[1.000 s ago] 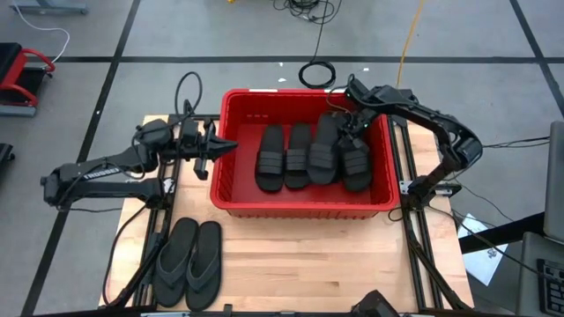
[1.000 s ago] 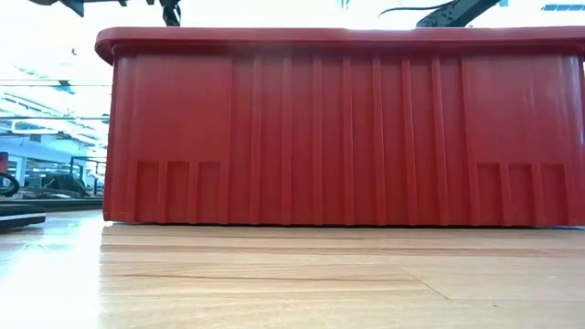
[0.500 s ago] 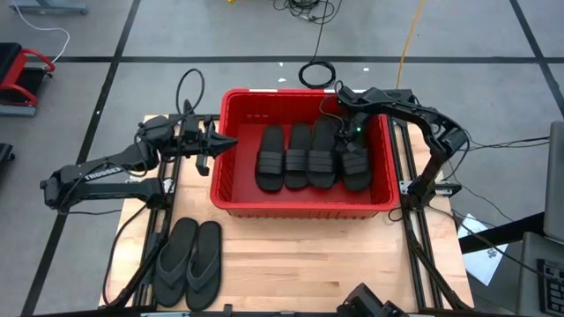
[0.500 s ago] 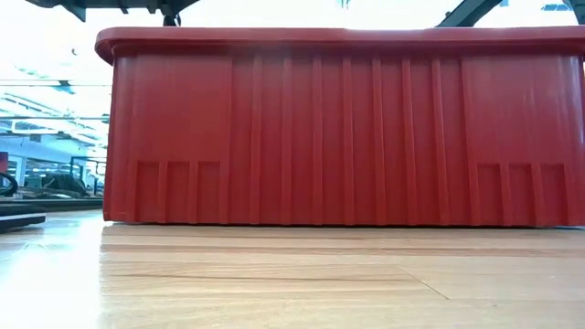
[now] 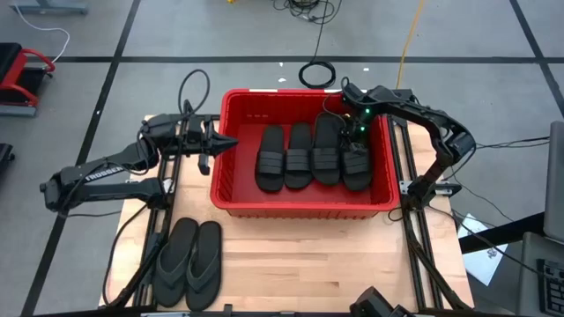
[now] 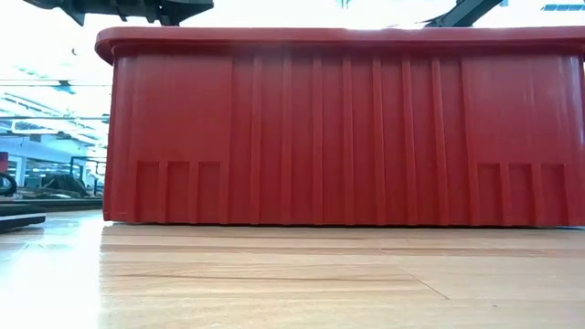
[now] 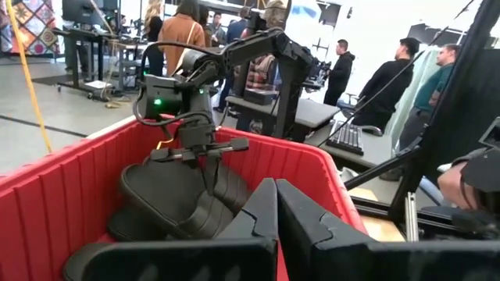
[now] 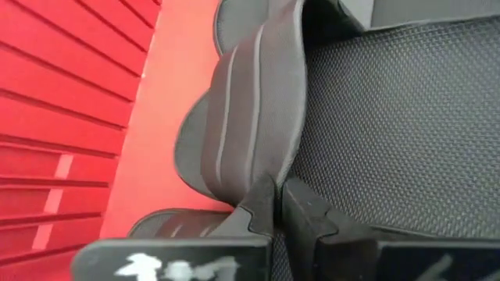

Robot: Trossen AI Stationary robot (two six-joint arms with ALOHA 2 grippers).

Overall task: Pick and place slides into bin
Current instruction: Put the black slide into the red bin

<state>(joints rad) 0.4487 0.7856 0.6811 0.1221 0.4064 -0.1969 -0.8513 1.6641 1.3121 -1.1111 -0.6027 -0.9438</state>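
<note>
my high camera looks straight down on the whole table (image 5: 291, 255). my low one sits at tabletop level, close against the bin (image 6: 338, 128) wall. the left wrist camera looks across the bin's inside; the right wrist camera is pressed down near the slides (image 8: 375, 117).

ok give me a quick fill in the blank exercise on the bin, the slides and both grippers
1. The strapped slides lie side by side inside the ____ bin.
2. The number of flip-flops on the table outside the bin is ____.
3. The right gripper hangs over the bin's ____ end.
4. The left gripper, fingers shut, sits at the bin's ____ rim.

Missing words: red; two; right; left
</note>
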